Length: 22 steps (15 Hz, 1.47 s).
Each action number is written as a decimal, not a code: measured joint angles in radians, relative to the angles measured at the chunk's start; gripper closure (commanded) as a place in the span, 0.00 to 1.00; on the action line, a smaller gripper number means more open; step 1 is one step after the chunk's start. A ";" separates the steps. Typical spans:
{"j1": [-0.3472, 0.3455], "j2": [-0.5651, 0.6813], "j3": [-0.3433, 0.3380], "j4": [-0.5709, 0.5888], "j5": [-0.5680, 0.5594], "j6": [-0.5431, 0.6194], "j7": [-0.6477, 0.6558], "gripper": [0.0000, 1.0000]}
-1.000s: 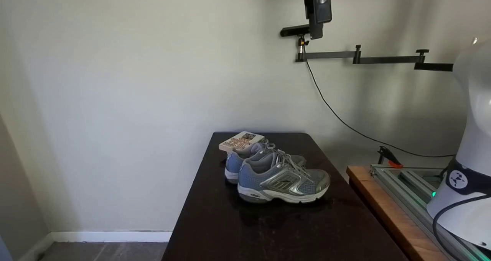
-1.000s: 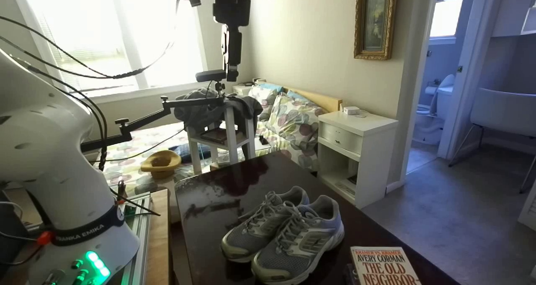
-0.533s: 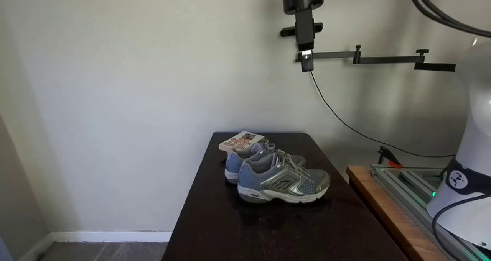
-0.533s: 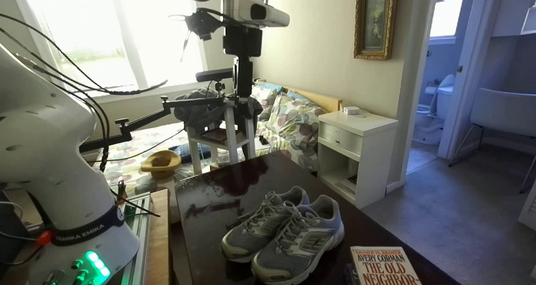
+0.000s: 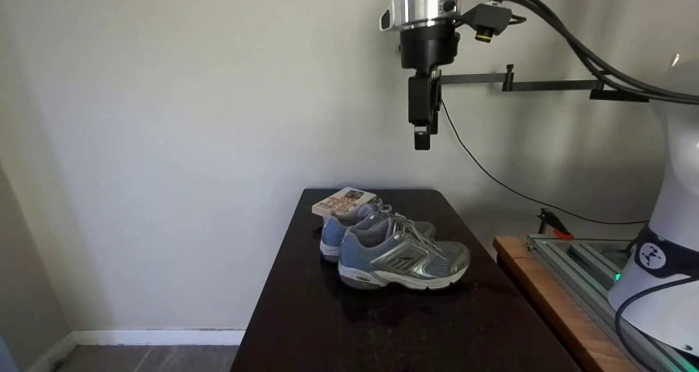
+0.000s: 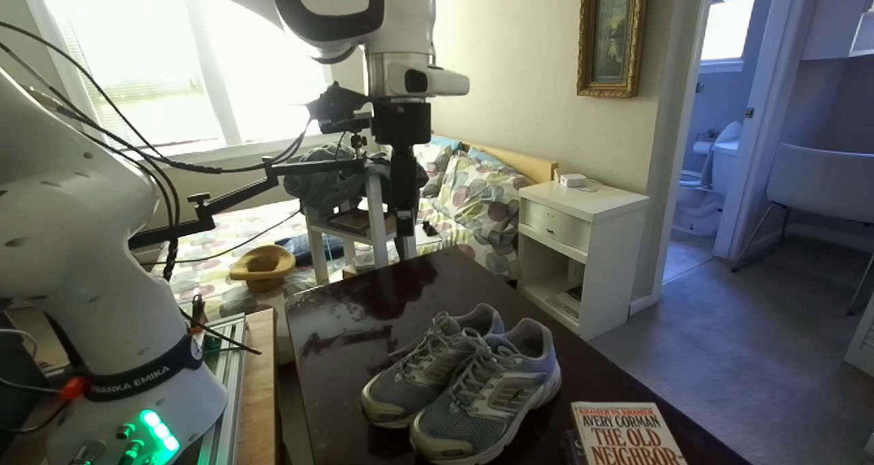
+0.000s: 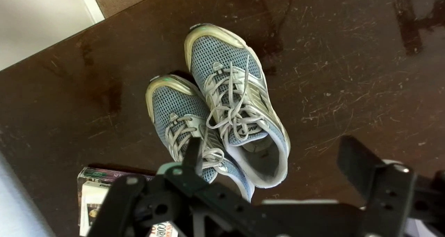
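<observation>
Cream with red lettering, an Avery Corman paperback [image 5: 343, 201] lies near the far left corner of the dark table [image 5: 415, 334] in an exterior view. Right of it sit two blue-grey running shoes [image 5: 404, 260], side by side between the left and right edges, toes toward the right one. Well above them hangs the gripper [image 5: 428, 134], its fingers spread wide apart. Past the right edge stands the white robot arm [image 5: 655, 317].

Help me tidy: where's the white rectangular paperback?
In an exterior view, the white paperback lies at bottom right, just right of the blue and gray mesh sneakers on the dark brown table.
</observation>
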 measured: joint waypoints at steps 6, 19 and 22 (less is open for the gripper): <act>0.000 0.000 0.000 -0.021 0.000 0.028 0.000 0.00; -0.018 0.317 -0.005 -0.003 -0.014 0.021 0.202 0.00; -0.006 0.376 -0.003 0.005 -0.071 0.035 0.202 0.00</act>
